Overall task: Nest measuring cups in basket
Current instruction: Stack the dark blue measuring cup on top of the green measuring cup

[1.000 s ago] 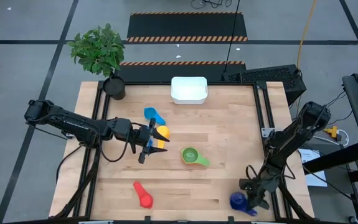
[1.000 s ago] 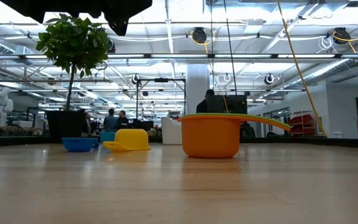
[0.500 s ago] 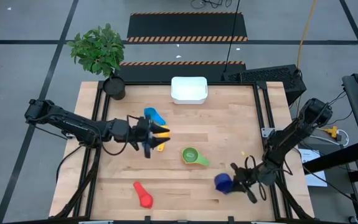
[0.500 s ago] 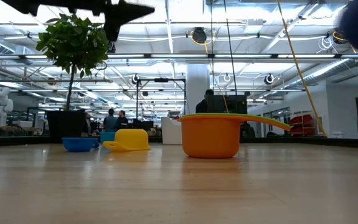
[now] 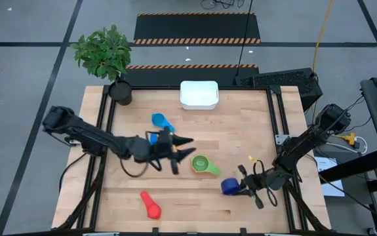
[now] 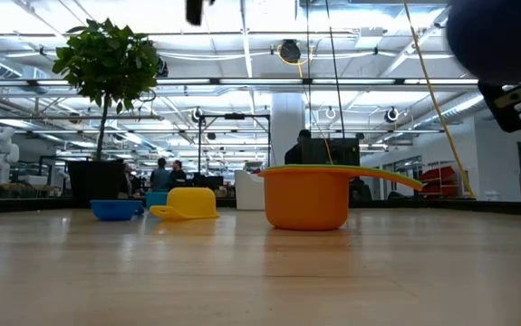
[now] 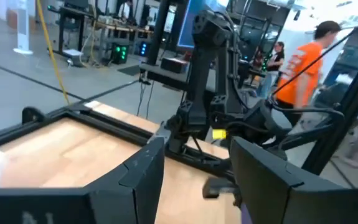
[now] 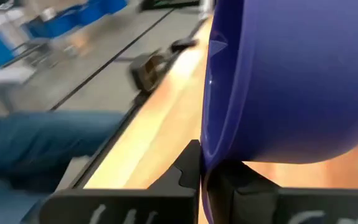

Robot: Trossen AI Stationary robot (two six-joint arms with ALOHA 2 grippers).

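Our right gripper (image 5: 240,188) is closed on the dark blue cup (image 5: 231,187), held just beside the green cup (image 5: 201,164). Our left gripper (image 5: 183,152), fingers apart and empty, is over the table near this green cup. We see the white basket (image 5: 198,94) at the far edge, well apart.

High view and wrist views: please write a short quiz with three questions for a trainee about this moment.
1. True or false: the basket already holds a cup.
2. What does the right gripper hold? A) the basket B) the dark blue cup C) nothing
3. In one word: is the left gripper open or shut?

Key: 1 false; 2 B; 3 open.
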